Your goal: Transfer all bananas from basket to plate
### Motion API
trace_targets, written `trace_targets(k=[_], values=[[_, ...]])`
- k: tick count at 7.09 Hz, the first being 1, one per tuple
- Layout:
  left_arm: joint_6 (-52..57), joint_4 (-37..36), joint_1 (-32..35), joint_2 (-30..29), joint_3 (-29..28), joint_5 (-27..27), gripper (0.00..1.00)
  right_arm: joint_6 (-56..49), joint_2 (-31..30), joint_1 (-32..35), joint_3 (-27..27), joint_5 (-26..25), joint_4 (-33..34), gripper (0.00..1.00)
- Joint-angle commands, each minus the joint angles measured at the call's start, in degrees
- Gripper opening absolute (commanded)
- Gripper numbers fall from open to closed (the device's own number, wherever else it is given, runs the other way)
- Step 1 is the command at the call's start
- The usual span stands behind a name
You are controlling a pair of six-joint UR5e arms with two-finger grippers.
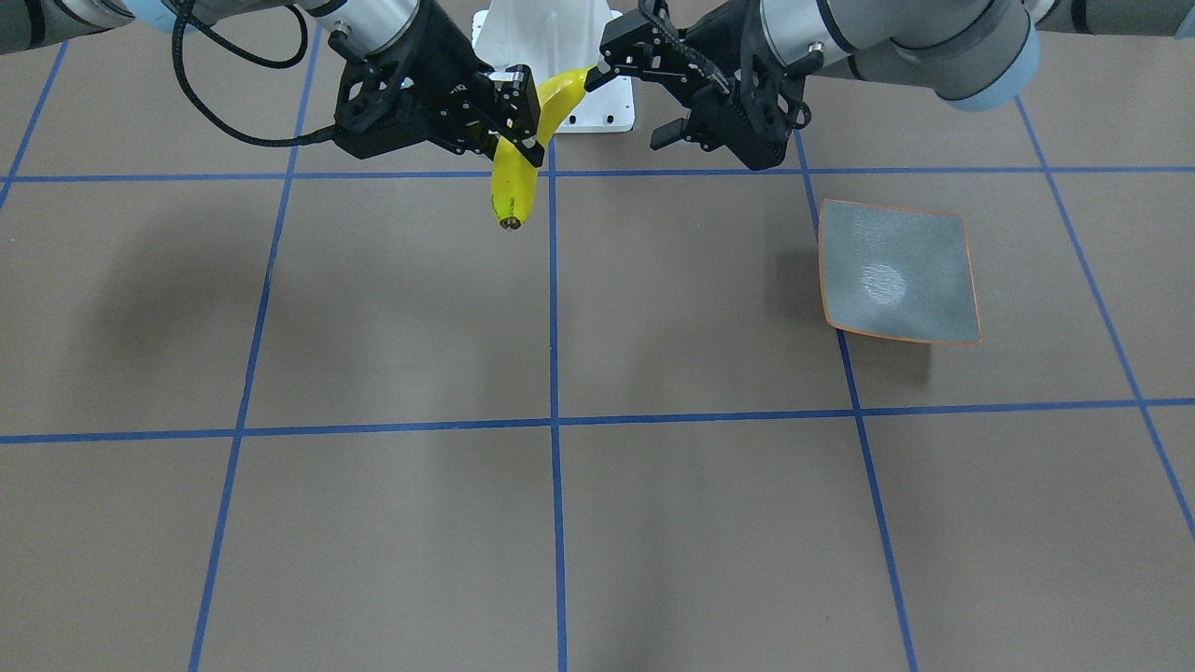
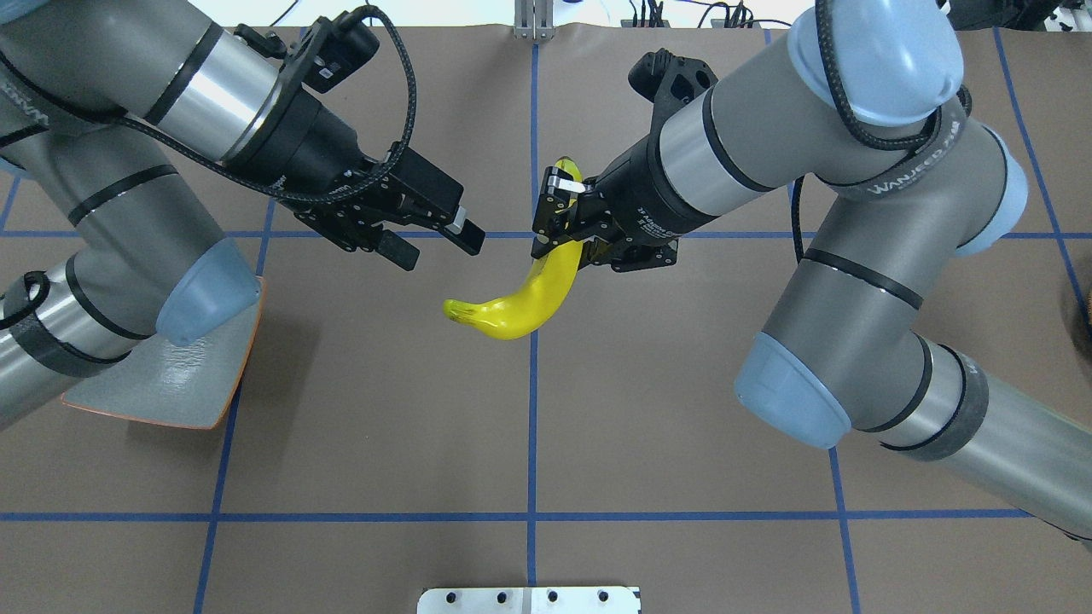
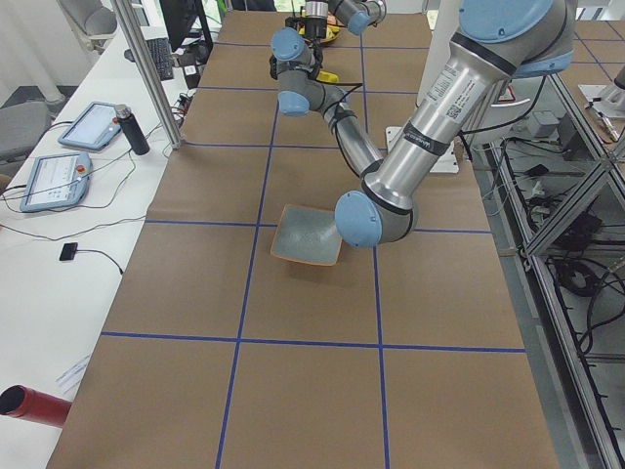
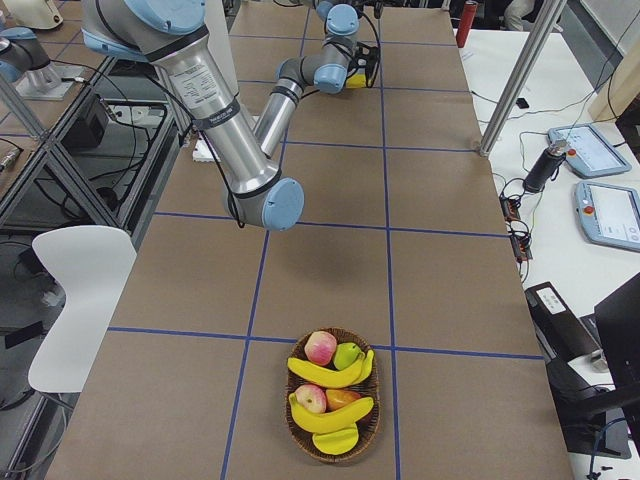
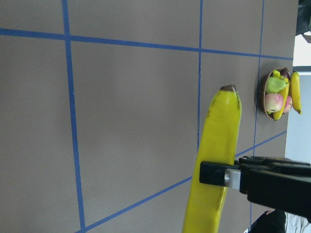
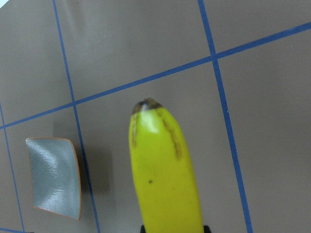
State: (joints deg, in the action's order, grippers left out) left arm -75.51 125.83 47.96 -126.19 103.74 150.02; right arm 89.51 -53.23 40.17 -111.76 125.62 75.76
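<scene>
One yellow banana (image 2: 512,309) hangs in the air above the table's middle, with my right gripper (image 2: 559,213) shut on its upper part. In the front view that gripper (image 1: 521,121) clamps the banana (image 1: 513,182), whose dark tip points down. My left gripper (image 2: 439,249) is open close beside it; one fingertip (image 1: 597,73) sits by the banana's top end. The grey-blue plate (image 1: 896,271) with an orange rim lies bare on my left side, partly under the left arm (image 2: 205,290). The basket (image 4: 333,395) holds three bananas (image 4: 325,372) among other fruit.
The basket also holds apples (image 4: 320,347) and a green fruit, and lies far out on my right. A white mounting base (image 1: 551,56) stands behind the grippers. Blue tape lines (image 1: 553,420) cross the brown table. Tablets (image 3: 59,156) and a bottle lie on a side bench.
</scene>
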Motion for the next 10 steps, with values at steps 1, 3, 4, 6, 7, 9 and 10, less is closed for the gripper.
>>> trace_targets(k=[1, 3, 4, 6, 7, 9, 10], values=[[1.24, 0.02, -3.04, -1.43, -0.02, 0.01, 0.95, -0.9, -0.12, 0.0, 0.14, -0.03, -1.84, 0.0], [1.24, 0.02, -4.28, -1.61, -0.2, 0.01, 0.95, -2.32, -0.12, 0.0, 0.14, -0.03, -1.93, 0.0], [1.24, 0.02, -4.46, -1.61, -0.2, 0.01, 0.93, -3.62, -0.03, 0.0, 0.14, -0.03, -2.02, 0.0], [1.33, 0.02, -5.24, -1.61, -0.46, -0.07, 0.89, -3.9, -0.12, 0.0, 0.14, 0.06, -3.59, 0.0], [1.33, 0.02, -5.51, -1.61, -0.55, -0.07, 0.86, -3.9, -0.21, 0.0, 0.14, 0.15, -4.47, 0.0], [1.24, 0.02, -5.51, -1.87, -0.55, -0.16, 0.83, -6.17, -0.29, -0.17, 0.22, 0.06, -4.39, 0.0], [1.24, -0.06, -5.69, -1.96, -0.55, -0.16, 0.82, -6.36, -0.21, -0.35, 0.22, 0.06, -4.48, 0.0]])
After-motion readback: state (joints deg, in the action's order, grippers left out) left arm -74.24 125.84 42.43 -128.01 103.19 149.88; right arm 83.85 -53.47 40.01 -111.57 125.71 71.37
